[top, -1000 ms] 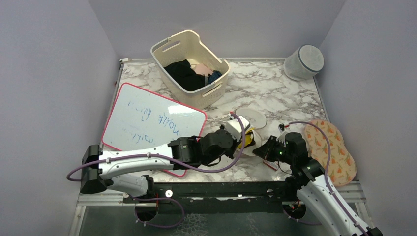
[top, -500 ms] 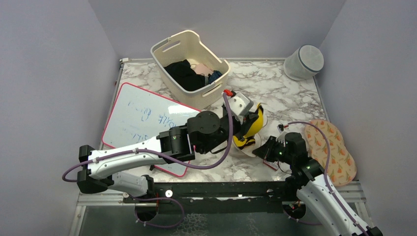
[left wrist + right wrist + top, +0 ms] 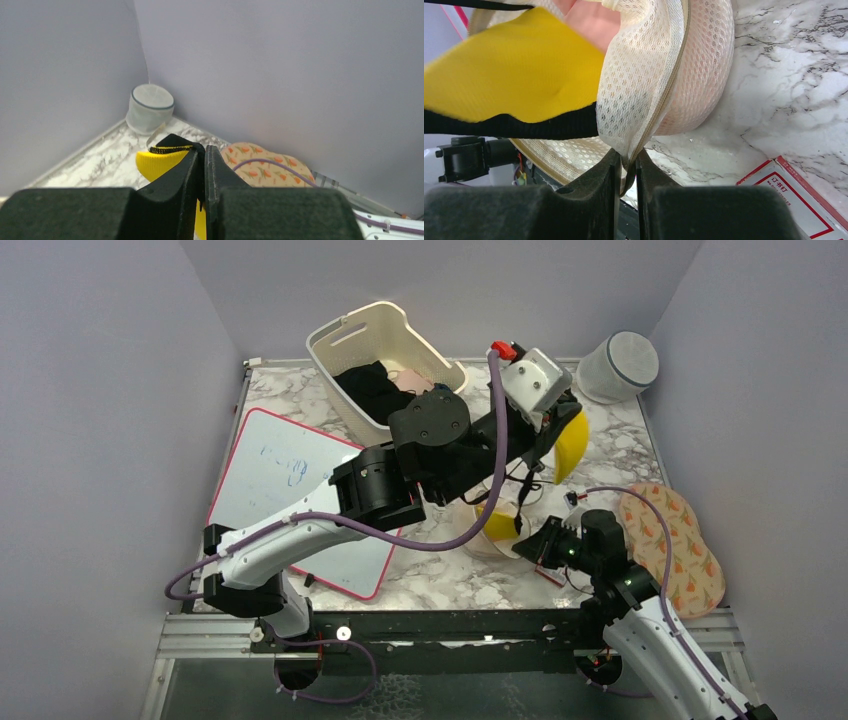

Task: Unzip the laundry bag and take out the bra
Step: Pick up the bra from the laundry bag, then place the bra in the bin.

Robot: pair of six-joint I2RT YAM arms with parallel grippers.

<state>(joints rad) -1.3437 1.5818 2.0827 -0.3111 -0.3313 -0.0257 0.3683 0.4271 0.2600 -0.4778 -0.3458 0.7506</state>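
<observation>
marbled tabletop (image 3: pixel 620 435), grey walls. laundry bag (image 3: pixel 704 65): near edge, unzipped, rim pinched flat by right end effector (image 3: pixel 626 170). bra (image 3: pixel 570 445): yellow, half out, clenched in raised left end effector (image 3: pixel 204 160). handling: lift straight up, bag pinned down, until the trailing cup clears.

Grips a yellow, black-edged bra (image 3: pixel 572 445) in the closed left fingers (image 3: pixel 556 428), high over the marble table (image 3: pixel 600 465), one cup just right of them and the other hanging below-left in the mouth of the laundry bag (image 3: pixel 478 540). Pinches that bag's rim with the right fingers (image 3: pixel 528 538). Has a floral pad (image 3: pixel 672 540) lying right of those and a slotted basket (image 3: pixel 385 370) well left of the left fingers.
</observation>
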